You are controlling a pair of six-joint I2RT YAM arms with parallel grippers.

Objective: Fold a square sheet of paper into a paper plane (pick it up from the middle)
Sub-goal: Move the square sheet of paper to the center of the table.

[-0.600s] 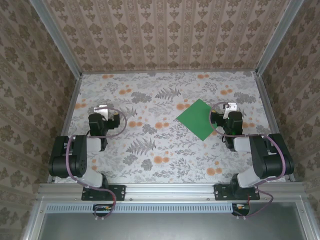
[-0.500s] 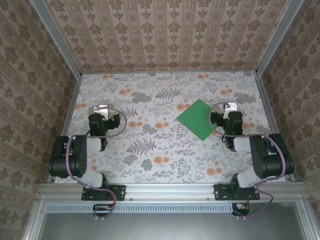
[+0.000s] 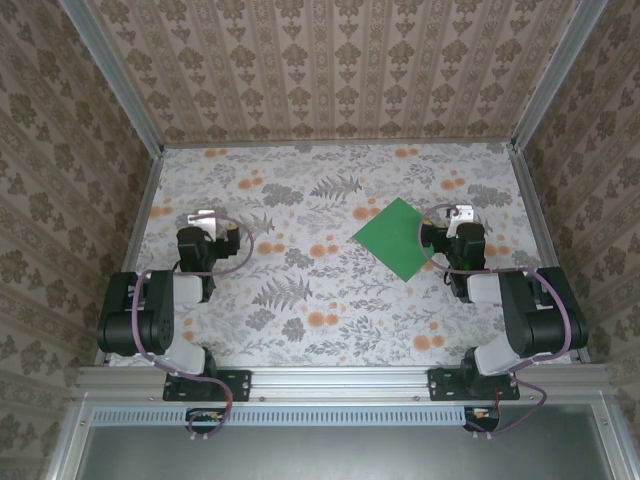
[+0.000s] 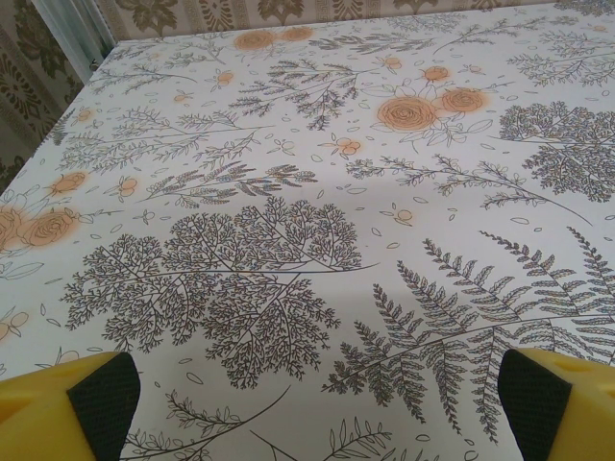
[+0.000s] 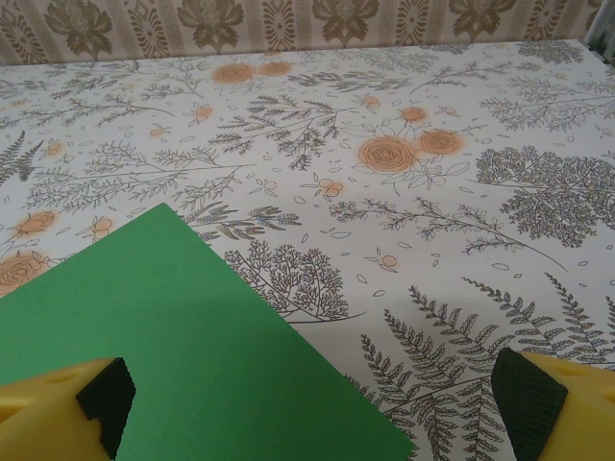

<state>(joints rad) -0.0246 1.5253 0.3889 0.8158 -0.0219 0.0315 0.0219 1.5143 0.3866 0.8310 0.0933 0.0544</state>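
Top external: apparently flat green sheet [image 3: 396,238]

Floral table [image 3: 330,290] (grey ferns, orange roses); patterned walls [image 3: 330,70].

Fixed overhead camera looking down from the near edge, wrist cameras low, close, facing forward (all share the floral table [image 3: 300,190])

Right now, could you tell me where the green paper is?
In the top view, the square sheet of paper lies flat on the table, right of centre, beside the right gripper.
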